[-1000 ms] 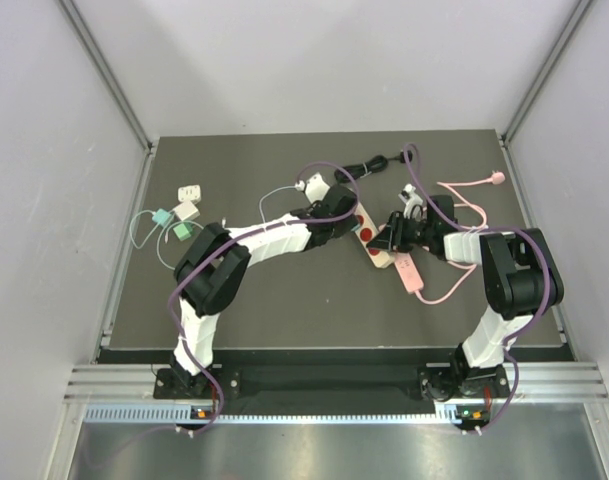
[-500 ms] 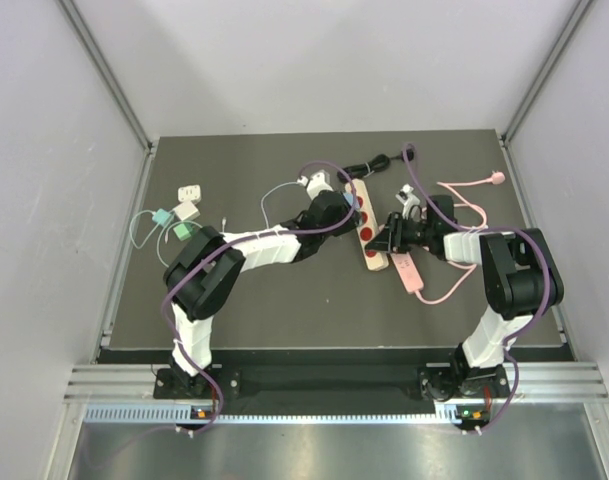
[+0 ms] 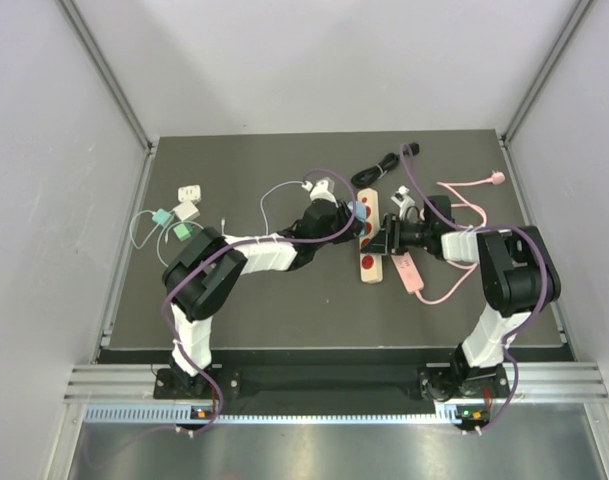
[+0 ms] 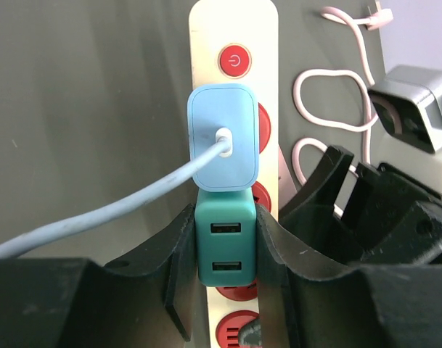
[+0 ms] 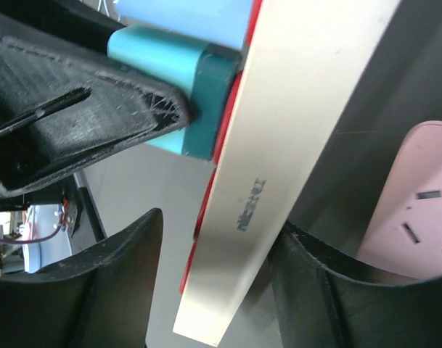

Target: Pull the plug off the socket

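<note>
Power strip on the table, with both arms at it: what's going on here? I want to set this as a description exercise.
The left tool is clamped on the sides of the teal adapter, which sits plugged into the cream power strip beside a light blue charger. The right tool straddles the strip with its jaws open, a gap showing on one side. The adapter is not yet out of its socket.

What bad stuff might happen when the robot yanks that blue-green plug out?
1. The right end effector sits loosely around the power strip, with a gap on one side, so the strip may lift along with the teal charger.
2. The left end effector grips the teal charger right beside the blue charger; a tilted pull might knock that one loose too.
</note>
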{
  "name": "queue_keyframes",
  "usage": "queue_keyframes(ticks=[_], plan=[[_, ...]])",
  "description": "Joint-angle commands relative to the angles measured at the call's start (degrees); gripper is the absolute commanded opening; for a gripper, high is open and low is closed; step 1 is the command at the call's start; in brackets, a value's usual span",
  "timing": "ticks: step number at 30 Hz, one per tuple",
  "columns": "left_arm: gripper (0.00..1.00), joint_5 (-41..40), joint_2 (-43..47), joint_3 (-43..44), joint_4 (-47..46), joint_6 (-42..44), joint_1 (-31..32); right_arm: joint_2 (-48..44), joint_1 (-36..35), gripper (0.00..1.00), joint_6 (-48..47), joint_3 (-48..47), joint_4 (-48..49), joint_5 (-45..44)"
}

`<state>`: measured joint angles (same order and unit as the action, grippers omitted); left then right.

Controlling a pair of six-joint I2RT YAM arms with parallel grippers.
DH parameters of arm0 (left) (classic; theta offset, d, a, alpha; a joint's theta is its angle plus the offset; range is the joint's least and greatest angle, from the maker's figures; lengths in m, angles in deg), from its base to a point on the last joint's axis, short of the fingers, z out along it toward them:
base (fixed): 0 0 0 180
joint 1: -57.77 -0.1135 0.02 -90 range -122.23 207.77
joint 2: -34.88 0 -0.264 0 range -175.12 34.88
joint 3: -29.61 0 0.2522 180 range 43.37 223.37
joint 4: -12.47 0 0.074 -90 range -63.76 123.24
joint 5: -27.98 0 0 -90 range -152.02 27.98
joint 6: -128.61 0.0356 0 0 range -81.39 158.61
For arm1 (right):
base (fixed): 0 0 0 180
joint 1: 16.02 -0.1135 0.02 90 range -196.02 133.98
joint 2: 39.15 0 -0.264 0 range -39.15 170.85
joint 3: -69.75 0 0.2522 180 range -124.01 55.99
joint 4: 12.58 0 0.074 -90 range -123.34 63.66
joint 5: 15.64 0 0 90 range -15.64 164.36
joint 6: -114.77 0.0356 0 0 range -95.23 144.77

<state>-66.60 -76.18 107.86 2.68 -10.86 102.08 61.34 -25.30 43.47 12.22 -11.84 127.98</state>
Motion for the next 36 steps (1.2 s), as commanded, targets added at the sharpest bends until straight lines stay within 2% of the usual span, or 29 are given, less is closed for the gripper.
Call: queue_keyframes(ticks=[1,9,12,15,16,18,25,27,29,33,36], plan=[[0.0,4.2,5.0,-0.8,-11.7,-0.8,0.8,1.0,-1.1,0.56,-0.7,-3.3,2.6,1.0],[0.0,5.7,5.7,-3.7,-19.3,-3.5,0.9,2.3,-1.4,0.54,0.3,-3.9,2.3,0.3],[0.0,5.9,5.7,-3.7,-20.1,-4.1,0.9,2.5,-1.4,0.45,0.7,-4.0,2.3,0.2],[0.0,6.1,5.7,-3.5,-21.3,-4.6,0.9,3.0,-1.4,0.31,1.1,-4.1,2.5,0.8],[0.0,6.2,5.7,-3.6,-21.4,-4.7,0.9,3.0,-1.4,0.15,1.1,-4.2,2.5,1.1],[0.0,6.4,5.7,-3.2,-21.5,-4.7,0.9,3.1,-1.5,0.0,1.7,-4.1,2.9,1.3],[0.01,14.2,4.6,-1.8,-21.3,-2.7,0.9,0.3,-1.3,0.0,4.2,-2.1,6.6,0.8],[0.09,14.6,4.6,-1.6,-19.3,-2.3,0.9,-0.2,-1.3,0.0,4.2,-1.8,7.0,0.5],[0.09,13.6,5.1,-1.6,-17.9,-1.2,1.0,-0.7,-1.3,0.0,4.2,-1.7,7.0,0.1],[0.23,10.6,5.8,0.3,-9.7,1.8,1.7,-1.3,-1.4,0.0,3.8,-1.6,7.0,-0.3],[0.27,9.2,5.8,1.6,-7.1,3.5,2.2,-1.3,-1.3,0.0,3.6,-1.6,7.0,-0.3]])
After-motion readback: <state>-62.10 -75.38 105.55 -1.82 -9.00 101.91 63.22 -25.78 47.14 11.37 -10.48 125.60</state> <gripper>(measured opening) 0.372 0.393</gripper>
